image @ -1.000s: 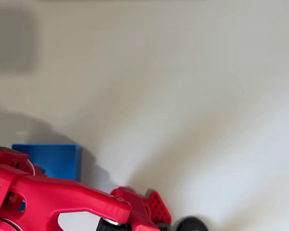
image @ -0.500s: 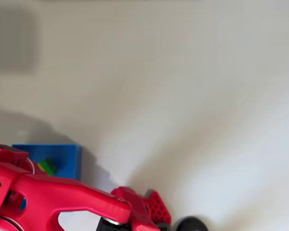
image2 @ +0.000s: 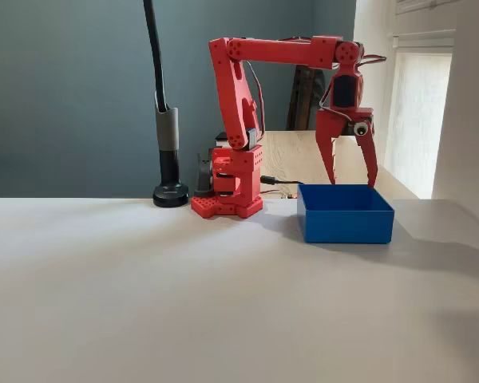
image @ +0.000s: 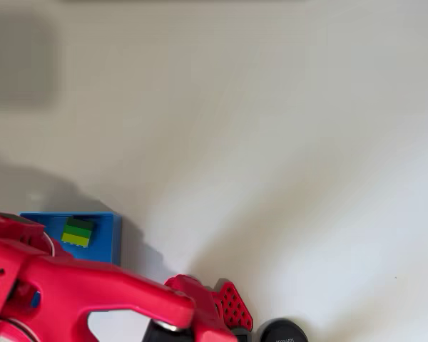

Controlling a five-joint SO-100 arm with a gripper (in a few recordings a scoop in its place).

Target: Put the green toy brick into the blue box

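The green toy brick (image: 78,232), lime layer beside a darker green one, lies on the flat bottom of the blue box (image: 105,235) in the overhead view, near the box's upper edge. In the fixed view the blue box (image2: 345,214) stands right of the red arm's base, and its walls hide the brick. My red gripper (image2: 353,180) hangs straight above the box, fingers pointing down and spread open, with nothing between them.
The red arm's base (image2: 228,185) stands left of the box, with a black lamp stand (image2: 170,191) further left. In the overhead view the arm (image: 93,293) covers the lower left corner, and a black round foot (image: 282,332) sits at the bottom edge.
The brick was out of sight a second ago, then showed partly behind the arm, and now lies in plain view on the box's bottom. The arm has shifted slightly.
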